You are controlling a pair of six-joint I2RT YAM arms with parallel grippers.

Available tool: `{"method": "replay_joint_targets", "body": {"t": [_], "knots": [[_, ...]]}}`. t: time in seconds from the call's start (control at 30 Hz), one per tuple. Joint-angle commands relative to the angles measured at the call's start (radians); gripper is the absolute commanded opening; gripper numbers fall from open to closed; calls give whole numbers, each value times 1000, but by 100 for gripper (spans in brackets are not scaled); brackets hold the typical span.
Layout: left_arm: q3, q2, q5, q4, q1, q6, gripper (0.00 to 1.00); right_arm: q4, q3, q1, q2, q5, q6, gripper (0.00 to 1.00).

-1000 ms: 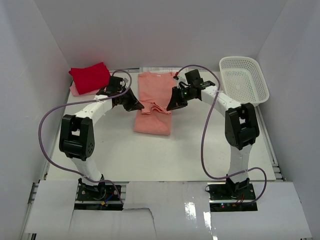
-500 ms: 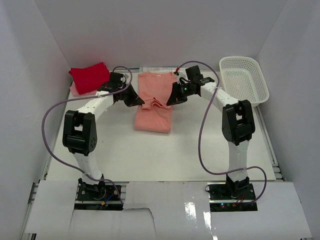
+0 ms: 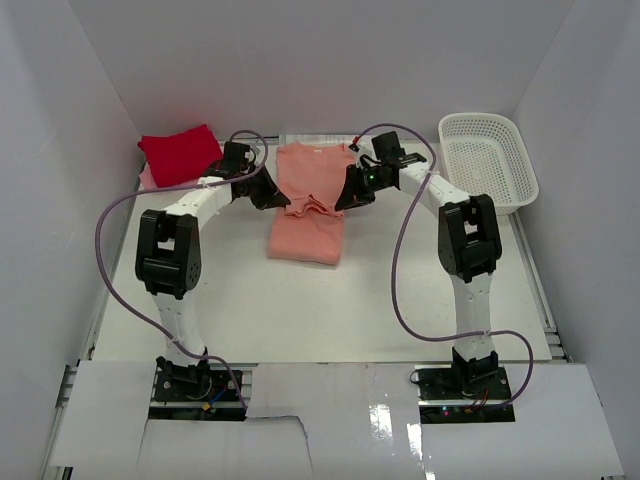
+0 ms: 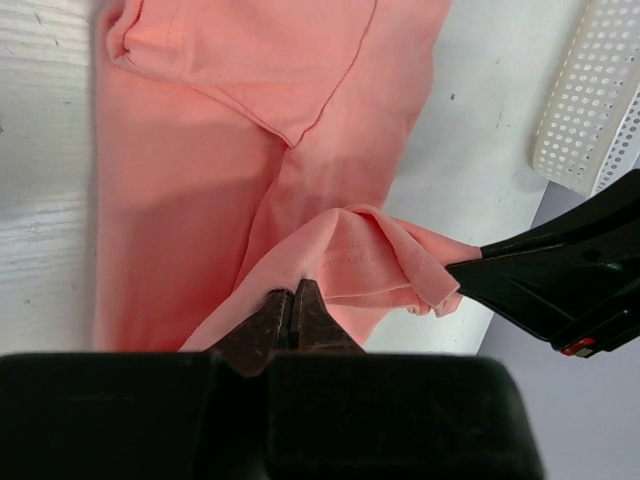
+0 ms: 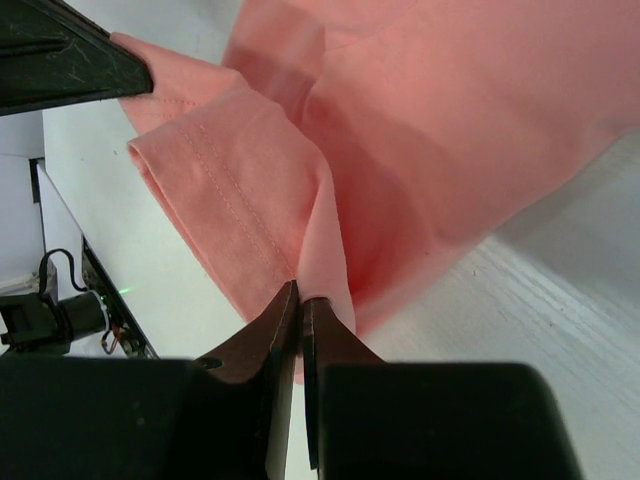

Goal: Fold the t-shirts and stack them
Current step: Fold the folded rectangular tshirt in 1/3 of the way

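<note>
Salmon-pink t-shirt (image 3: 305, 235), pinched by left fingers (image 4: 318, 320) and right fingers (image 5: 262, 340); overhead alone shows red t-shirt (image 3: 180, 155).

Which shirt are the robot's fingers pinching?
The salmon-pink t-shirt in the middle: left fingers and right fingers both pinch its lifted edge. The red t-shirt lies folded at the far left, untouched.

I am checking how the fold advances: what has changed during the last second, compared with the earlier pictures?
Both arms carried the lifted hem of the salmon-pink t-shirt away from their bases, toward its collar, so the fold advanced. The left gripper and the right gripper stayed shut on that hem; nothing was released. The red t-shirt and the white basket did not move.
</note>
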Motion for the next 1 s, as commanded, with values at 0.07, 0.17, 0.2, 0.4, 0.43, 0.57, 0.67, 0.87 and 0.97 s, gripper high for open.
{"method": "replay_joint_targets", "body": {"t": [0.07,0.17,0.2,0.4,0.43,0.57,0.67,0.87,0.97], "knots": [[66,29,46,36,9,15,0,11,82,-11,49,-46,-26,8],[79,43,39,37,7,15,0,9,115,-12,74,-58,-25,8],[79,45,37,37,9,14,0,9,121,-14,80,-57,-23,8],[89,52,26,39,10,15,0,6,164,-22,115,-66,-23,8],[89,52,26,39,9,15,0,6,174,-23,123,-69,-22,8],[92,59,23,42,10,11,0,6,205,-29,147,-70,-19,9],[97,69,28,42,15,0,0,8,227,-37,172,-78,-10,9],[94,72,26,59,19,-20,5,41,233,-51,203,-84,7,13],[80,72,28,83,22,-42,24,54,253,-58,223,-89,19,29]]}}
